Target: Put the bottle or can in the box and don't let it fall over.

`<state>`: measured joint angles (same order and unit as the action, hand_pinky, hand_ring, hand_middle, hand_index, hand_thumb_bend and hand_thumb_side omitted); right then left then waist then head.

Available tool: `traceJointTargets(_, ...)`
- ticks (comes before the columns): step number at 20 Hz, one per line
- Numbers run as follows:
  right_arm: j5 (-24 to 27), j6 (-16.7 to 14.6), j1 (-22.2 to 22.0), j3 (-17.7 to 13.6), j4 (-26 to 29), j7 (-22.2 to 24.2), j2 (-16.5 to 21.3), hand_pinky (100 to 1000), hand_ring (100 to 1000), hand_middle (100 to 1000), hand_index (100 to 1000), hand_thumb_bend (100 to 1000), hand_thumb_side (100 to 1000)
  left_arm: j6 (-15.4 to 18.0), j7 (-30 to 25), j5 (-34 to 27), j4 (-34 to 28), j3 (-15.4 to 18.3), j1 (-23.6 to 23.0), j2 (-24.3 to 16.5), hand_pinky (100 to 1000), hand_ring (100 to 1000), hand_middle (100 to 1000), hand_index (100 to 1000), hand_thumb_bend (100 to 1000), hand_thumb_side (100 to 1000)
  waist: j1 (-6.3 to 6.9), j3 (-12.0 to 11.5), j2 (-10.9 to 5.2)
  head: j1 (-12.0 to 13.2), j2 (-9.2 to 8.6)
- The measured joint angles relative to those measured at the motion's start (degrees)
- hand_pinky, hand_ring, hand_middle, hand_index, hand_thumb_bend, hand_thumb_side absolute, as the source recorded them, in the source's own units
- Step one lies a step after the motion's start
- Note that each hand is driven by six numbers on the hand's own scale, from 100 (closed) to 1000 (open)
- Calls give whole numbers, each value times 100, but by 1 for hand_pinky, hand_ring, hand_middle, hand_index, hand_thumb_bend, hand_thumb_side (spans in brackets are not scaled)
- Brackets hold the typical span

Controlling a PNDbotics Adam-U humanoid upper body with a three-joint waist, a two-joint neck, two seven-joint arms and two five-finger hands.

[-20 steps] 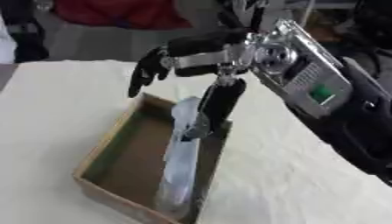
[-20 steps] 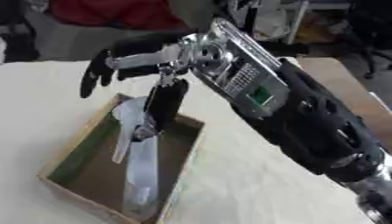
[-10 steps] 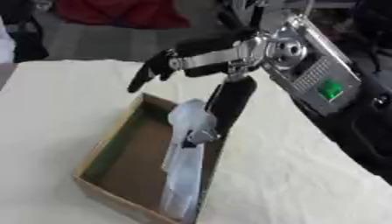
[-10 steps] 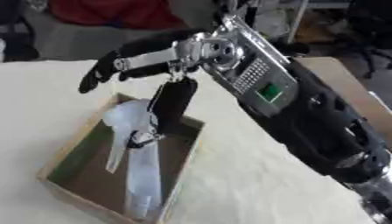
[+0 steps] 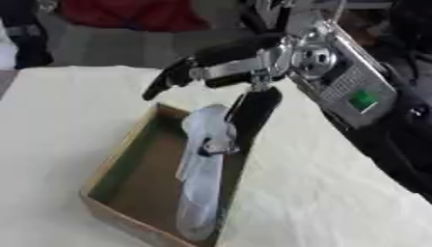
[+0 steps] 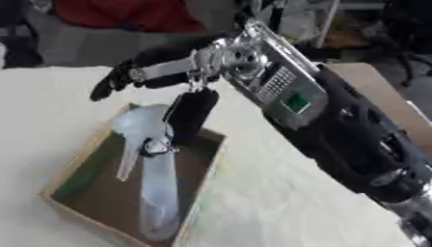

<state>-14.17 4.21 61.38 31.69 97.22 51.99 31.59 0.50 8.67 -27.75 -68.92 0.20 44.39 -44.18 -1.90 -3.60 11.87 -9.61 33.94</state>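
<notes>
A brown box (image 5: 114, 166) sits on the white table (image 5: 59, 111). A clear bottle (image 5: 202, 169) is inside it, along the right wall. The right hand (image 5: 228, 65) is over the box. Its fingers (image 5: 168, 79) are spread open above the bottle. Its thumb (image 5: 253, 108) points down beside the bottle's top.

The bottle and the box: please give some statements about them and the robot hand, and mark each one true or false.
1. The bottle is inside the cardboard box. True.
2. The bottle is opaque red. False: it is clear plastic.
3. The right hand reaches over the box with its fingers extended. True.
4. The box sits on a bare wooden floor. False: it sits on a pale cloth-covered table.
5. The left hand is holding the box. False: no left hand shows.
</notes>
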Motion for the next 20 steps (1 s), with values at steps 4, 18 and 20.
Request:
traceJointTargets(4,60,-83,0,12,-120,6,-10,959,999,936,956,205,332,1,-1,0,0,0,0,0,880,783,754,830,303,698,0,0,6,10,0)
traceJointTargets(18,614,-333,-105,275,-486,-7,52,962,997,930,946,198,335,10,-17,0,0,5,-8,0,882,784,757,828,304,697,-30,-30,16,17,-1)
traceJointTargets(20,621,-364,-126,276,-490,-7,68,962,997,930,946,198,335,10,-17,0,0,17,-8,0,882,784,757,828,304,697,-29,-35,19,17,-1)
